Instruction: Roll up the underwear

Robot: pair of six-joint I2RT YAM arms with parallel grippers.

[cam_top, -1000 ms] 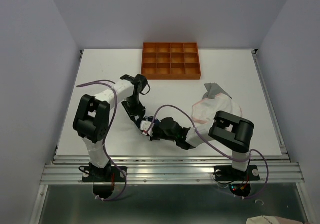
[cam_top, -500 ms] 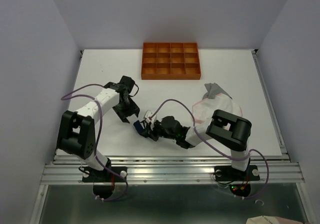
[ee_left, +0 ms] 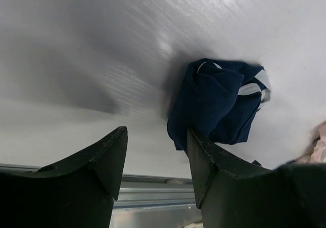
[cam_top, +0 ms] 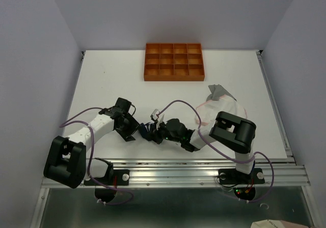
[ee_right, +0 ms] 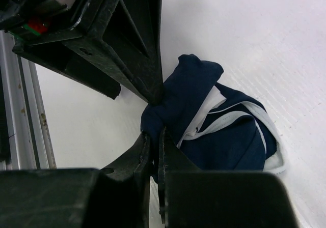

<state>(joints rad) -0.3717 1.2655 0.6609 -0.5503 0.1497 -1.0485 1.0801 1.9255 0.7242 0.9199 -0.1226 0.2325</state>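
Top view: navy underwear [cam_top: 144, 132] bunched on the table [cam_top: 102, 75] near the front edge, between left arm [cam_top: 97, 127] and right arm [cam_top: 189, 139]. Pink-white garment [cam_top: 216, 110] and grey garment [cam_top: 218, 91] heaped well to the right. Left wrist: left fingers [ee_left: 102, 157] spread apart, holding nothing, bundle just beside one tip. Right wrist: right fingers [ee_right: 130, 162] pinched together on a navy fold.

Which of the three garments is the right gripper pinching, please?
The navy blue garment with white trim, clamped in the right gripper; the pale pink-white garment and grey garment lie heaped apart, farther right.
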